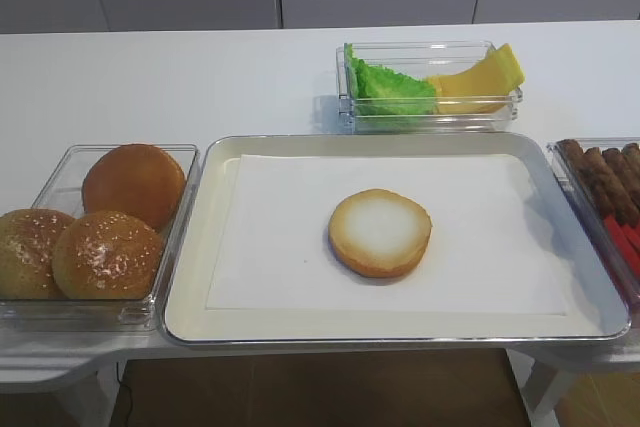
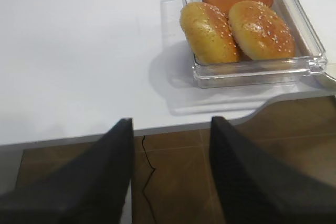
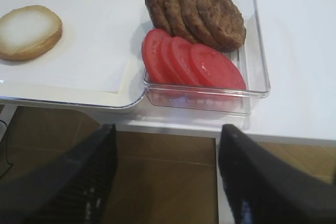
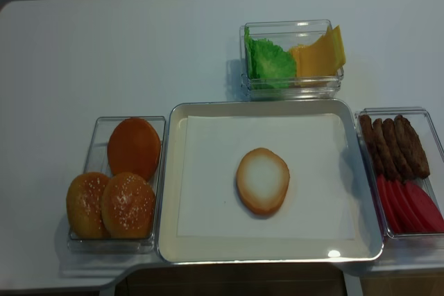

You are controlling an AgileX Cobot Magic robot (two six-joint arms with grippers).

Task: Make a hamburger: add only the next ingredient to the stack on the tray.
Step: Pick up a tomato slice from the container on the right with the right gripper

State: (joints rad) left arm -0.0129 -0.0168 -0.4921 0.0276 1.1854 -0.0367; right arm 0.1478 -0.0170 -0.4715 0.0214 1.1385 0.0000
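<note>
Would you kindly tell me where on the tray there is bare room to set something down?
The tray holds only the bun half mid-paper; bare paper lies left, right, behind and in front of it. Crowded: the bun box on the left, and the tomato slices and patties on the right.

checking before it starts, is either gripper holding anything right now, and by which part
Nothing is held. The right gripper and left gripper both stand open and empty, off the table edge; the tomato slices lie untouched in their container.
</note>
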